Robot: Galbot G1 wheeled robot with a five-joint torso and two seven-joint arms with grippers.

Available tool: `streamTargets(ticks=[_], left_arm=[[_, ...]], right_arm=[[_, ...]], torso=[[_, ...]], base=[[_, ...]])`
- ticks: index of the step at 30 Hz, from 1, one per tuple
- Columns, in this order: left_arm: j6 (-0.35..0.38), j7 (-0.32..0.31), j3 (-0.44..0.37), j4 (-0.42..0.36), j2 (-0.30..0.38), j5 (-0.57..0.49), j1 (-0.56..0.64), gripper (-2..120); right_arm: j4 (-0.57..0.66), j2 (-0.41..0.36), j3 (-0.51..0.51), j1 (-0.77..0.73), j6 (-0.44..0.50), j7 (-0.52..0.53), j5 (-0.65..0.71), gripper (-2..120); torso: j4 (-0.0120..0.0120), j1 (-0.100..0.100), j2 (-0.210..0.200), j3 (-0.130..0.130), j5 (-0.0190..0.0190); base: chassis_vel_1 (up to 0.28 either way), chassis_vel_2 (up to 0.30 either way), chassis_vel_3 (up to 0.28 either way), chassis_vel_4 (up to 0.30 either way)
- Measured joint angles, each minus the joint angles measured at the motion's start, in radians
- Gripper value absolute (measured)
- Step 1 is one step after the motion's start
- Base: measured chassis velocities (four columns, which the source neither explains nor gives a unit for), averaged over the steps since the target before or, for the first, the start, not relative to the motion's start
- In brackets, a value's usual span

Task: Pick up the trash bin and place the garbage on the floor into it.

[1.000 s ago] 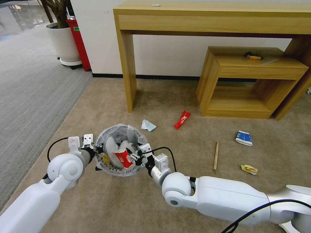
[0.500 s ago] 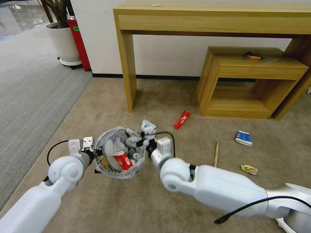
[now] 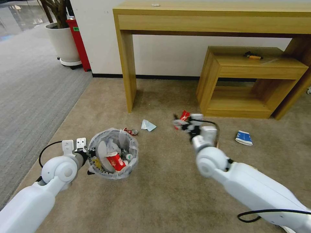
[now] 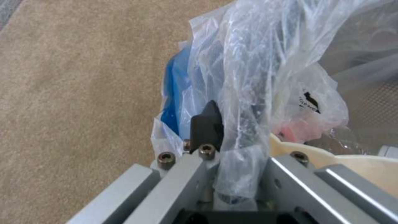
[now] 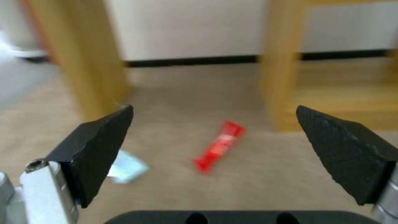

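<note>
The trash bin (image 3: 113, 172), black with a crinkled white bag (image 4: 248, 62) and a blue edge (image 4: 174, 93), hangs low over the beige floor (image 3: 162, 194). My left gripper (image 3: 90, 159) (image 4: 232, 137) is shut on its near-left rim. Inside lie a crushed red-white cup (image 3: 115, 160), a white slipper (image 3: 102, 151) and a green-label bottle (image 3: 129, 157). My right gripper (image 3: 181, 123) (image 5: 213, 109) is open and empty, hovering over a red wrapper (image 3: 185, 115) (image 5: 219, 145). Other garbage on the carpet: a pale blue paper (image 3: 148, 125) (image 5: 126, 166), a small red-white scrap (image 3: 131, 131), a blue-white carton (image 3: 243, 138).
A tall wooden desk leg (image 3: 128, 64) and a low wooden shelf unit (image 3: 246, 84) stand just beyond the litter. A white plant pot (image 3: 63, 42) and red box (image 3: 77, 42) are at the far left, beside grey striped carpet (image 3: 29, 97).
My right gripper has left the bin and swung right and away to above the red wrapper. The bin and left gripper have shifted slightly left.
</note>
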Motion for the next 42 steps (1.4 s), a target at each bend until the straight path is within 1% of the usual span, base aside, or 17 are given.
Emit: streamTargets(ticks=[1,4,5,6,9,10,12,14,17,18,21,24,26,34,42], left_arm=[[0.000,0.000,0.000,0.000,0.000,0.000,0.000,0],[-0.001,0.002,-0.008,0.000,0.000,0.003,0.013,0],[-0.002,0.003,-0.012,-0.001,-0.002,0.004,0.020,0],[-0.002,0.003,-0.012,-0.001,-0.002,0.004,0.020,0],[-0.005,0.004,-0.022,-0.008,-0.007,0.013,0.043,0],[-0.005,0.004,-0.022,-0.008,-0.007,0.013,0.043,0],[-0.008,0.006,-0.030,-0.011,-0.013,0.019,0.057,0],[-0.008,0.007,-0.034,-0.011,-0.014,0.020,0.061,0],[-0.009,0.010,-0.042,-0.017,-0.012,0.022,0.075,0],[-0.009,0.010,-0.042,-0.017,-0.012,0.022,0.075,0],[-0.009,0.009,-0.044,-0.027,-0.010,0.020,0.078,0],[-0.009,0.008,-0.044,-0.030,-0.015,0.018,0.078,0],[-0.010,0.007,-0.043,-0.031,-0.024,0.019,0.078,0],[-0.010,0.006,-0.035,-0.026,-0.055,0.028,0.073,0],[-0.010,0.005,-0.038,-0.033,-0.068,0.029,0.084,0]], right_arm=[[0.000,0.000,0.000,0.000,0.000,0.000,0.000,100],[-0.031,-0.020,0.102,-0.131,-0.014,0.006,-0.047,100],[-0.049,-0.022,0.130,-0.172,-0.009,0.007,-0.073,100],[-0.049,-0.022,0.130,-0.172,-0.009,0.007,-0.073,100],[-0.108,-0.005,0.187,-0.259,0.050,0.000,-0.174,100],[-0.108,-0.005,0.187,-0.259,0.050,0.000,-0.174,100],[-0.132,0.015,0.226,-0.309,0.079,-0.011,-0.220,100],[-0.138,0.024,0.240,-0.329,0.090,-0.014,-0.233,100],[-0.154,0.045,0.298,-0.427,0.125,-0.031,-0.289,100],[-0.154,0.045,0.298,-0.427,0.125,-0.031,-0.289,100],[-0.178,0.055,0.339,-0.506,0.158,-0.042,-0.320,100],[-0.187,0.061,0.377,-0.555,0.172,-0.053,-0.337,100],[-0.196,0.070,0.406,-0.599,0.189,-0.062,-0.350,100],[-0.246,0.114,0.447,-0.669,0.253,-0.089,-0.407,100],[-0.297,0.140,0.459,-0.701,0.296,-0.104,-0.431,100]], torso=[[0.0000,0.000,0.000,0.000,0.0000],[-0.0007,0.000,0.000,0.000,-0.0002],[-0.0005,0.000,0.000,0.000,0.0000],[-0.0005,0.000,0.000,0.000,0.0000],[0.0001,0.000,0.000,0.000,-0.0002],[0.0001,0.000,0.000,0.000,-0.0002],[0.0002,0.000,0.000,0.000,-0.0005],[0.0002,0.000,0.000,0.000,-0.0005],[0.0001,0.000,0.000,0.000,-0.0005],[0.0001,0.000,0.000,0.000,-0.0005],[-0.0004,0.000,0.000,0.000,-0.0001],[-0.0001,0.000,0.000,0.000,-0.0006],[-0.0002,0.000,0.000,0.000,-0.0003],[-0.0001,0.000,0.000,0.000,-0.0004],[-0.0001,0.000,0.000,0.000,-0.0005]], base=[[0.000,0.000,0.000,0.000],[0.000,0.000,0.000,0.000],[0.000,0.000,0.000,0.000],[0.000,0.000,0.000,0.000],[0.000,0.000,0.000,0.000],[0.000,0.000,0.000,0.000],[0.000,0.000,0.000,0.000],[0.000,0.000,0.000,0.000],[0.000,0.000,0.000,0.000],[0.000,0.000,0.000,0.000],[0.000,0.000,0.000,0.000],[0.000,0.000,0.000,0.000],[0.000,0.000,0.000,0.000],[0.000,0.000,0.000,0.000],[0.000,0.000,0.000,0.000]])
